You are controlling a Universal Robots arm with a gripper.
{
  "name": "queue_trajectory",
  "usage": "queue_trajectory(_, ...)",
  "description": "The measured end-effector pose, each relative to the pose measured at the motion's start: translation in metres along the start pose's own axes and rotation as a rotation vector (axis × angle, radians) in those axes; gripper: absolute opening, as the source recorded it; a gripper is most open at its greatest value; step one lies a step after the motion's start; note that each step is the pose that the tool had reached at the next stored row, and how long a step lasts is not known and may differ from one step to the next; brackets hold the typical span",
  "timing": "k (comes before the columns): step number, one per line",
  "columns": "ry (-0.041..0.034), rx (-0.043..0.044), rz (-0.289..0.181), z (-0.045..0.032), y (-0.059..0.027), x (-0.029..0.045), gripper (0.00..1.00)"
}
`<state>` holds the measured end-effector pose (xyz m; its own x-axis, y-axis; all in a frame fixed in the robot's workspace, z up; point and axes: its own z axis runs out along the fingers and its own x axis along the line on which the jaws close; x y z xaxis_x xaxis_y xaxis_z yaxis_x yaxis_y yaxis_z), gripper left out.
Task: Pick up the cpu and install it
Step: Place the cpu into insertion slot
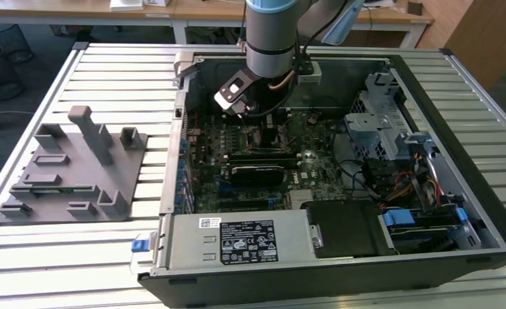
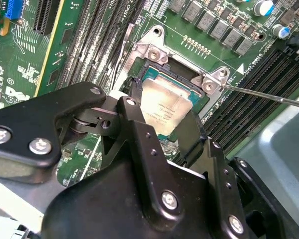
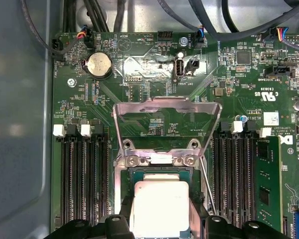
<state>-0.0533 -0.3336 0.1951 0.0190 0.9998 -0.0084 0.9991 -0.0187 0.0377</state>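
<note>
The cpu [image 2: 164,107], a silvery square chip with a pale rim, sits level in the motherboard socket [image 2: 152,74], or just above it. In the first wrist view the cpu [image 3: 159,209] lies below the raised metal load plate [image 3: 167,107]. My gripper [image 2: 164,112] has its two black fingers [image 2: 134,99] pressed against opposite edges of the chip, shut on it. From the exterior view, the gripper [image 1: 260,121] hangs inside the open computer case over the board's upper middle.
The thin socket lever [image 2: 269,94] sticks out beside the socket. Memory slots [image 3: 84,179] flank it on both sides, one holding a module [image 3: 266,184]. A grey fixture tray [image 1: 73,167] rests on the slatted table at the exterior view's left. The case walls [image 1: 178,129] enclose the board.
</note>
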Motion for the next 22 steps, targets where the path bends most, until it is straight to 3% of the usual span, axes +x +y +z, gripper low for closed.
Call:
queue_trajectory(4,0.001,-0.0006,0.0,0.0004,0.0001,0.0002,0.54)
queue_trajectory(5,0.0003,-0.0002,0.0,0.0001,0.0,0.0,0.6)
queue_trajectory(17,0.0004,0.0,0.0,-0.0019,0.0003,-0.0007,0.6)
queue_trajectory(19,0.0003,0.0001,0.0,-0.0018,0.0003,-0.0009,0.52)
queue_trajectory(22,0.0003,0.0,0.0,-0.0018,0.0003,-0.0011,0.52)
